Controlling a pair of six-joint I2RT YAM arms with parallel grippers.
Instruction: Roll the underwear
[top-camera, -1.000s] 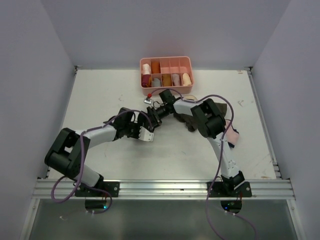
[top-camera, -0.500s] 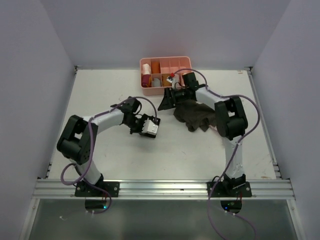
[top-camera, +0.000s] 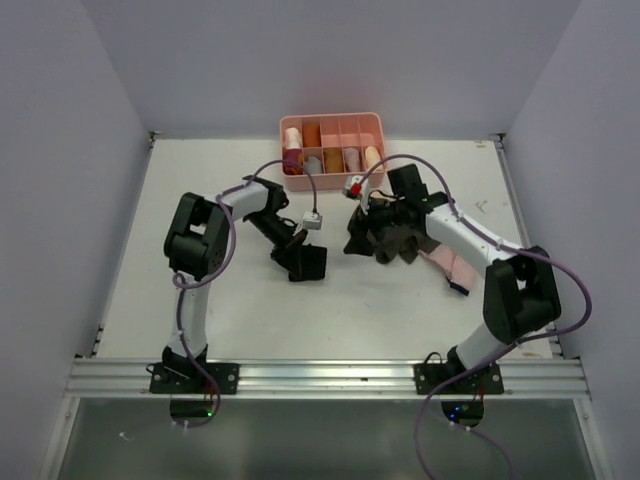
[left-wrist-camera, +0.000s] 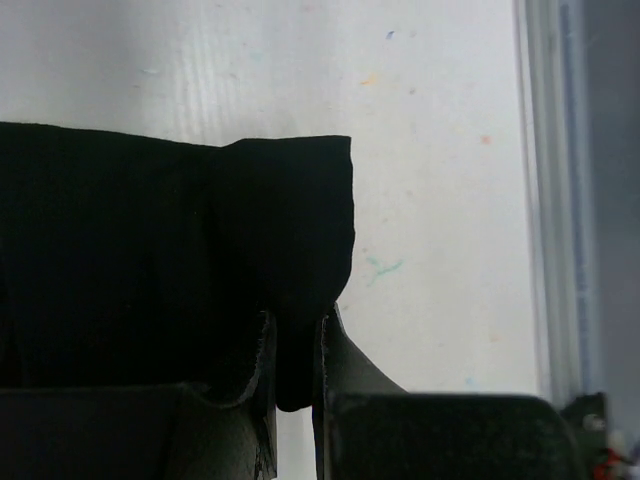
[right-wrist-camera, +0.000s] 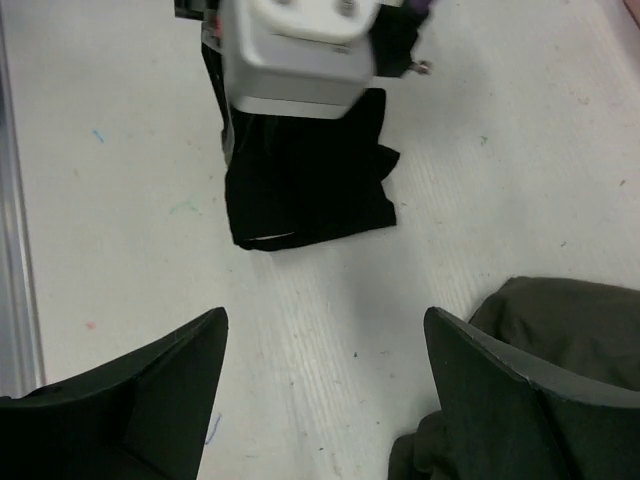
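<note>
Two end effectors are under report. My left end effector (left-wrist-camera: 295, 345) is closed on the underwear (left-wrist-camera: 180, 270), with a narrow tongue of the black cloth pinched between its fingers. My right end effector (right-wrist-camera: 322, 320) stands wide apart and holds nothing, poised over the edge of another garment.

Location: the underwear (top-camera: 306, 263) lies on the counter on the near side of the pink organiser (top-camera: 330, 120), in front of its left end and apart from it. An olive-brown garment (top-camera: 395, 235) lies in front of the organiser's right end, clear of the underwear.

Condition: the piece lies flat as a compact, several-layered dark block (right-wrist-camera: 305, 185). A thin pale line shows along one edge, probably the waistband.

Assessment of handling: I judge it light, soft and limp, with no stiffness of its own. It should drape and slump wherever it is unsupported, and loose layers may slide apart. It is not fragile.

Recommended hold: pinch through all layers at a folded edge or corner, as my left end effector does now. My right should take the opposite end, at the firmer waistband if it can be reached, so that the roll turns evenly.
</note>
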